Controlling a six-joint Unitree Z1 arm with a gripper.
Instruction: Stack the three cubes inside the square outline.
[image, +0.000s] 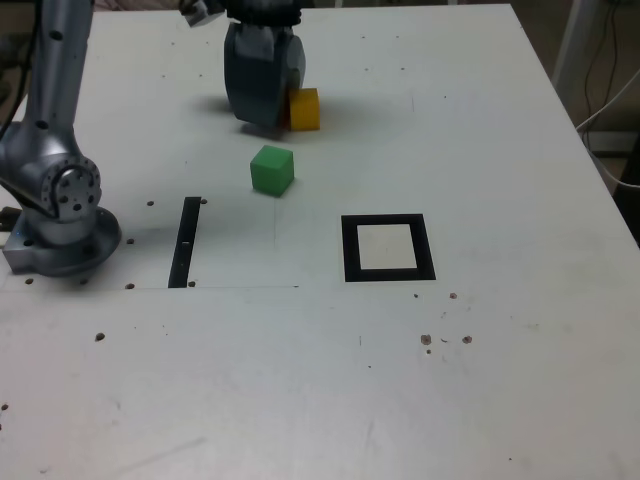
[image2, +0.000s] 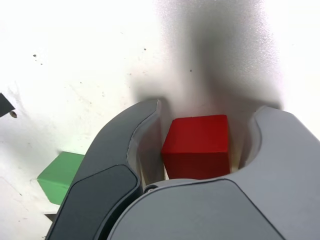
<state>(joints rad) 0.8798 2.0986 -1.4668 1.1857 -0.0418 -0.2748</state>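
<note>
- From where I sit, I can read no text, label, brand, number or sign in the exterior view
- In my wrist view I can read none either, at any clock position

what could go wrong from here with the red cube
The solid red cube sits between the jaws of the grey hand, but a firm grip isn't clear, so it might slip on lifting.

The solid yellow cube is right beside the hand and might get nudged.

A low carry towards the flat black square outline might clip the solid green cube.
</note>
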